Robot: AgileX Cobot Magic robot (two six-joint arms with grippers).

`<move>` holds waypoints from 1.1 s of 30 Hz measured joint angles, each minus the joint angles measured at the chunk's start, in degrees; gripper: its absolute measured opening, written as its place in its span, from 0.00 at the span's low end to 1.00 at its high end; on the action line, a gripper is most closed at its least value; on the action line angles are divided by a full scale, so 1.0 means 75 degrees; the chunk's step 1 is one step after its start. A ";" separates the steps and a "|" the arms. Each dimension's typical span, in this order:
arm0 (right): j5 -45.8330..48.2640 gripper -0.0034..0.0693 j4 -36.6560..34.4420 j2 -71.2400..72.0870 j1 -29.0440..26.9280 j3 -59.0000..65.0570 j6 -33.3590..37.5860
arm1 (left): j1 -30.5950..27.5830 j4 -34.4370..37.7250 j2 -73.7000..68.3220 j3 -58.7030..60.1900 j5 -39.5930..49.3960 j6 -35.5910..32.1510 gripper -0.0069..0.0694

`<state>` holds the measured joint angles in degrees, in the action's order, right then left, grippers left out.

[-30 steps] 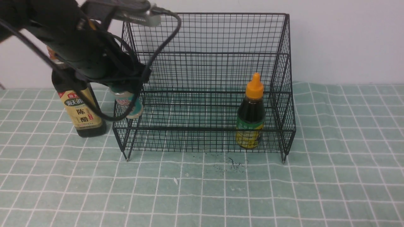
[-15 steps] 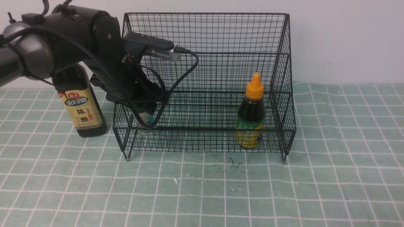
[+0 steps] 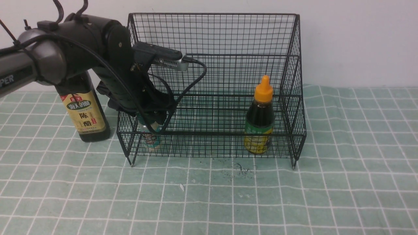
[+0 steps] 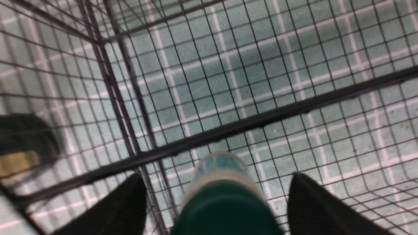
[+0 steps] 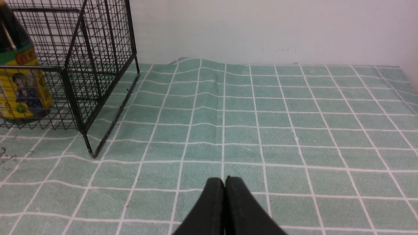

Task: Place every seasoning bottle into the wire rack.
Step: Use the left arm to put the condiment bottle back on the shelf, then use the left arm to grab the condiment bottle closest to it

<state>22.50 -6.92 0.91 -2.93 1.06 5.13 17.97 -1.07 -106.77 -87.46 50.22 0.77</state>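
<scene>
The black wire rack point(image 3: 212, 133) stands at the back of the table. The small shaker jar point(image 3: 151, 138) stands upright at the left end of its lower tier. My left gripper point(image 3: 148, 119) is just above the jar and open. In the left wrist view the green-lidded jar point(image 4: 222, 195) sits between the spread fingers point(image 4: 127, 209), with a gap on each side. The orange-capped bottle point(image 3: 260, 120) stands at the right end of the lower tier. The tall vinegar bottle point(image 3: 85, 114) stands on the cloth left of the rack. My right gripper point(image 5: 224, 179) is shut and empty.
A green checked cloth point(image 3: 209, 195) covers the table, with dark specks point(image 3: 243, 169) in front of the rack. A white wall stands close behind the rack. The right wrist view shows the rack's right corner point(image 5: 78, 107) and the orange-capped bottle's yellow label point(image 5: 19, 88).
My left arm has come down and carried the shaker jar into the rack's lower tier. Its jaws have opened and let the jar go. The right gripper has not moved.
</scene>
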 joint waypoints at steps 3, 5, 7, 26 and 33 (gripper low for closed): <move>0.0000 0.03 0.0000 0.0000 0.0000 0.0000 0.0000 | 0.0000 -0.0031 0.0164 -0.0484 0.0452 0.0000 0.83; 0.0000 0.03 0.0000 0.0000 0.0000 0.0000 0.0000 | 0.0009 -0.0160 0.0268 -0.0825 0.0738 0.0000 0.82; 0.0000 0.03 0.0000 0.0000 0.0000 0.0000 0.0000 | 0.0009 -0.0504 0.0490 -0.1404 0.1232 0.0000 0.74; -0.0006 0.03 0.0000 0.0000 0.0000 0.0000 0.0000 | -0.2772 -0.0233 0.1291 -0.3284 0.2920 0.0053 0.15; -0.0006 0.03 0.0000 0.0000 0.0000 0.0000 0.0000 | -0.2779 0.0077 0.0686 -0.3284 0.2713 -0.0103 0.55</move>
<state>22.45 -6.92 0.91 -2.93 1.06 5.13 -2.87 -0.49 -101.62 -112.09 70.57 0.00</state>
